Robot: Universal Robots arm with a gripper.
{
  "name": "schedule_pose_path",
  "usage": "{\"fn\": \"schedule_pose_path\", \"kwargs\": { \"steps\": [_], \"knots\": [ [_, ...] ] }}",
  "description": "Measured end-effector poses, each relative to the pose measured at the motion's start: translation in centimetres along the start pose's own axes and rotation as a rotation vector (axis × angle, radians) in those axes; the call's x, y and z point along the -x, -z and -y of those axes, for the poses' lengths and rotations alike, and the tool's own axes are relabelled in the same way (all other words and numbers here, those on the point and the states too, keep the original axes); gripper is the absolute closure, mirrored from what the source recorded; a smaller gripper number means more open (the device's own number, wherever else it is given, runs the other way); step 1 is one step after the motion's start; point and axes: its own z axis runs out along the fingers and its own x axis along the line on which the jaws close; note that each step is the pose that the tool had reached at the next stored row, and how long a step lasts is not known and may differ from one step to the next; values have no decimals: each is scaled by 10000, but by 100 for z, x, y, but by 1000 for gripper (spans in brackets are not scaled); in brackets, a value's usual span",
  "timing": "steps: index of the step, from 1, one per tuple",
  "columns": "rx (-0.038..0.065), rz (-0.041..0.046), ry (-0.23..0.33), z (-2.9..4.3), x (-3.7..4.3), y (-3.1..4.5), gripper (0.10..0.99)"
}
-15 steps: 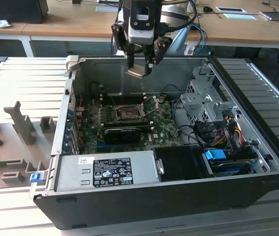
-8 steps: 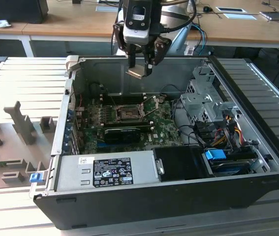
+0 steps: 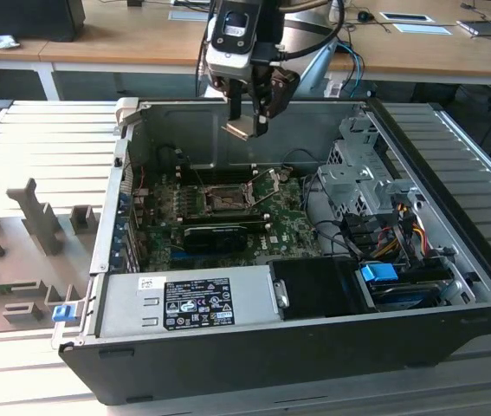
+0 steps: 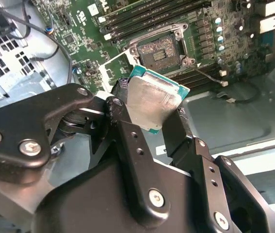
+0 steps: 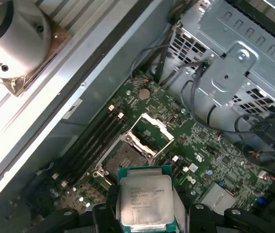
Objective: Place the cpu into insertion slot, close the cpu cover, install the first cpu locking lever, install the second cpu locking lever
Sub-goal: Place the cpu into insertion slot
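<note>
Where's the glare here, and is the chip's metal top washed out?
First wrist view: the ribbed surface beside the case is blown out white, the cpu top even grey. Second wrist view: the cpu shows a soft sheen, not washed out. Exterior view: the case interior lies in shade.

cpu (image 4: 154, 102): 1 | insertion slot (image 4: 160, 51): 1 | cpu cover (image 5: 156, 125): 1

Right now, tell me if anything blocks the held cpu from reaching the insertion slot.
Nothing visible does. The end effector holds the cpu in the air, the cpu cover stands open, and the insertion slot lies exposed.
</note>
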Motion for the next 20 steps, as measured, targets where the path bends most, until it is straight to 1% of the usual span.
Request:
{"fn": "schedule_pose_path", "kwargs": {
  "steps": [4,6,12,15,18,19,20],
  "knots": [
    [3,24,-261,2,1,-22,561],
    [7,44,-506,4,1,-39,561],
    [9,65,-712,5,1,-47,561],
    [16,87,-975,6,1,-57,561],
    [23,132,-1469,8,1,-66,561],
    [26,170,-1842,8,1,-73,561],
    [28,183,-1987,8,1,-75,561]
  ]
}}
